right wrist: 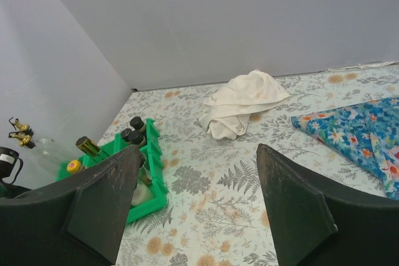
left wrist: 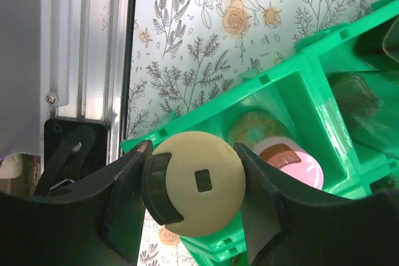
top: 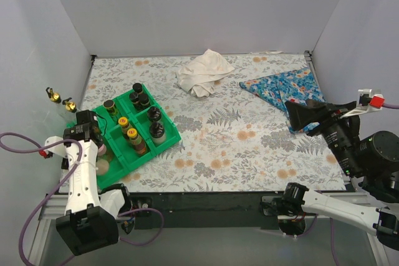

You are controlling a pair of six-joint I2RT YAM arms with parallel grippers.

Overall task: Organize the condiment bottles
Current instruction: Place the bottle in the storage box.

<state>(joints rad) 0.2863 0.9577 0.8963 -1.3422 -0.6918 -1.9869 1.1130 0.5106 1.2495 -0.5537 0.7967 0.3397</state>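
Seems to be the placing step. Holds a cream-capped jar (left wrist: pixel 206 185) pinched between the fingers of the left gripper (left wrist: pixel 192 172), over the near left corner of the green tray (left wrist: pixel 293 85), just beside a pink-capped jar (left wrist: pixel 299 169) standing in that compartment. Shows the other bottles (top: pixel 140 116) already upright in the far compartments. Leaves the right gripper (right wrist: pixel 198 200) spread and empty, well apart at the right. Cannot tell if the jar's bottom touches the tray floor. Next probably calls for lowering straight down beside the pink cap without knocking it, then spreading the fingers and lifting away.
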